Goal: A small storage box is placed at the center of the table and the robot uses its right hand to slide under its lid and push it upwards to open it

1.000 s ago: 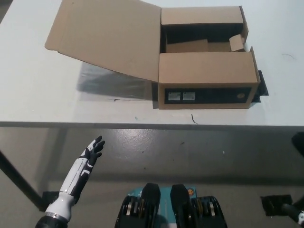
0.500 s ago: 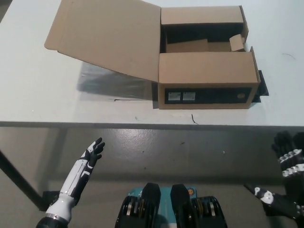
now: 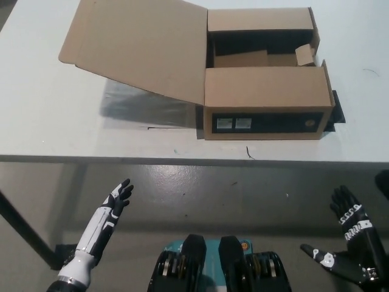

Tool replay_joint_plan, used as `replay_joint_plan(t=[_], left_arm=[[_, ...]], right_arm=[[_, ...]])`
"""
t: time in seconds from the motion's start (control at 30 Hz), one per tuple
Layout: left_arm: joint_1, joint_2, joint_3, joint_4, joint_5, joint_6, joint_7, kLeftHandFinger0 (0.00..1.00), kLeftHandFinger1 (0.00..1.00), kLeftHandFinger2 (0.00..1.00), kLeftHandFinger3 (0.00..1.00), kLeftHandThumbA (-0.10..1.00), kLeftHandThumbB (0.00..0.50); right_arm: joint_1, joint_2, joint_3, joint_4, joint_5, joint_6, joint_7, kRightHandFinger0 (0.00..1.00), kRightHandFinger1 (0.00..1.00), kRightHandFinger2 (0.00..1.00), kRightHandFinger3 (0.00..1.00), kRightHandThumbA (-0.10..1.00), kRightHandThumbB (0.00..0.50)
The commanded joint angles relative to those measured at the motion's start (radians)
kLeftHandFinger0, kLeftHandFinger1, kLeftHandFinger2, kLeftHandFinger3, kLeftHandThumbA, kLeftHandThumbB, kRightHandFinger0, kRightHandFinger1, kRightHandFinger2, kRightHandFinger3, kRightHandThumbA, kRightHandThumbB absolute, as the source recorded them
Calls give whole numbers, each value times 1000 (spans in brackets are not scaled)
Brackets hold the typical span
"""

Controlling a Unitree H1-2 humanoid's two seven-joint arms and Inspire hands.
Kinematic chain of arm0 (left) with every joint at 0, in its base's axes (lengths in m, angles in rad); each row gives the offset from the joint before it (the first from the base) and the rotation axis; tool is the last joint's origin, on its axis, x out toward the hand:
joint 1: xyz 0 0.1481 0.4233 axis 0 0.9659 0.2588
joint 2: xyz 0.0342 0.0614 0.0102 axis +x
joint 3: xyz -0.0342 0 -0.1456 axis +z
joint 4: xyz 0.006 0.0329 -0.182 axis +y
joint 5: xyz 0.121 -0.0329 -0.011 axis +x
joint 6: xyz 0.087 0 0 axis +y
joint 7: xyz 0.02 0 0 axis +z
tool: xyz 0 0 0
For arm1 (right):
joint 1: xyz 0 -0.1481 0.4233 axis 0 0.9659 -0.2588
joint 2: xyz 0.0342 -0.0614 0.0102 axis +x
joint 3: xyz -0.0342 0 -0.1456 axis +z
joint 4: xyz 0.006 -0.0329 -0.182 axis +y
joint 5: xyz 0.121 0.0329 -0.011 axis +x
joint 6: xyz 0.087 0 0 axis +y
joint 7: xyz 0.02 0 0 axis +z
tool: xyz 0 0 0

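Head view shows the storage box (image 3: 265,97) on the table (image 3: 48,121), lid (image 3: 137,45) already flung leftward; both robot hands, right (image 3: 352,243) and left (image 3: 115,204), hang spread, empty, below.

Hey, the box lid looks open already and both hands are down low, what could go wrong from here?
1. The big lid flap hangs out over the table unsupported; a rising arm could knock it or shift the cardboard box.
2. The right hand is open below the table edge and might catch the edge coming up.
3. The left hand, open, also sits under that edge.
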State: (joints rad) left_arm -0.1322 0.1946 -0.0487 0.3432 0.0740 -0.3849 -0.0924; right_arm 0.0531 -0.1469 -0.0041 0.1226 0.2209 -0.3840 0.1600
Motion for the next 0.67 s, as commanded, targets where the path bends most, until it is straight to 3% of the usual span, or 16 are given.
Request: replay_joint_plan(t=[0.0,0.17,0.3,0.63], left_arm=[[-19,11,4,-18,-4,-33,-5,1000,1000,1000,1000,1000,500],[-21,13,3,-13,1,-41,-4,1000,1000,1000,1000,1000,500],[-20,11,5,-13,0,-38,-2,1000,1000,1000,1000,1000,500],[-23,10,10,-10,-3,-36,0,1000,1000,1000,1000,1000,500]], right_arm=[[-25,4,2,1,29,-61,43,1000,1000,1000,1000,1000,138],[-27,17,-2,8,37,-46,43,1000,1000,1000,1000,1000,124],[-22,28,-7,-8,2,-41,19,1000,1000,1000,1000,1000,201],[-19,43,-10,-20,-15,-30,16,1000,1000,1000,1000,1000,160]])
